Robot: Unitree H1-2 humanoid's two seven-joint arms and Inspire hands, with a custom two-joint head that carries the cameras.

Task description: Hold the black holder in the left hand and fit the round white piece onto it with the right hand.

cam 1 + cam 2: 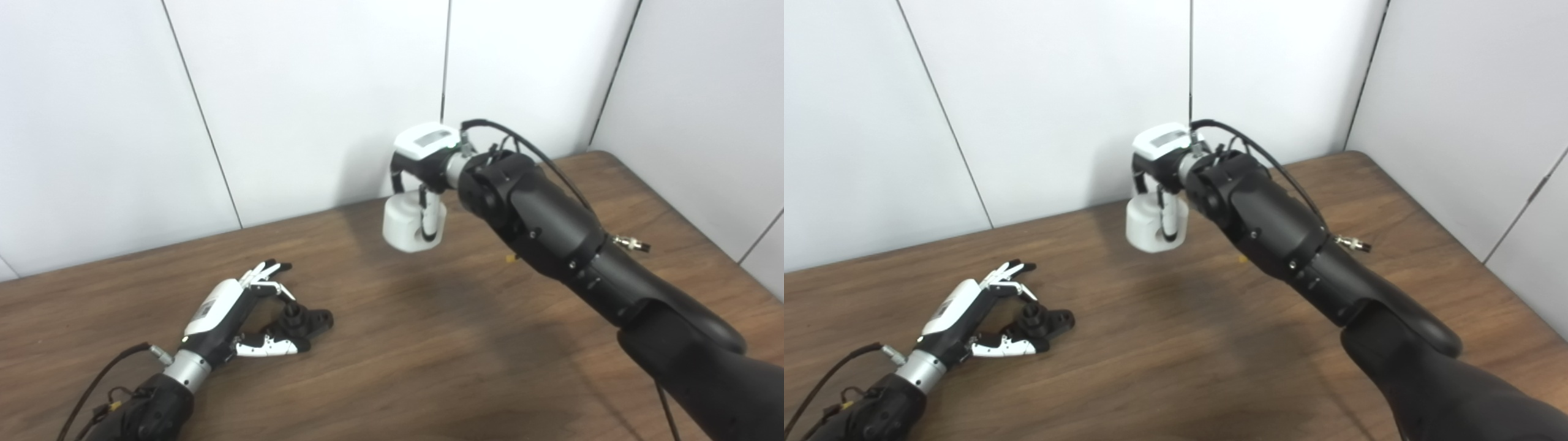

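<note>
The right hand (422,165) hangs above the far middle of the brown wood-grain desk (429,343), its fingers curled down around the round white plastic piece (407,223), which it holds clear of the surface. That piece is a short, thick cylinder with a smooth matte side and a rounded lower edge; a dark finger (429,217) crosses its front, and its top is covered by the palm, so the upper face cannot be made out. The left hand (968,315) lies low on the near left of the desk with its fingers spread, thumb and fingers apart on either side of the small black holder (1044,320). The holder sits on the desk, a dark lumpy part with a stubby round post and a flatter lobe pointing right; its details blur into black. Whether the left hand's fingers actually touch it cannot be told. Both forearms are cut off by the bottom edge
</note>
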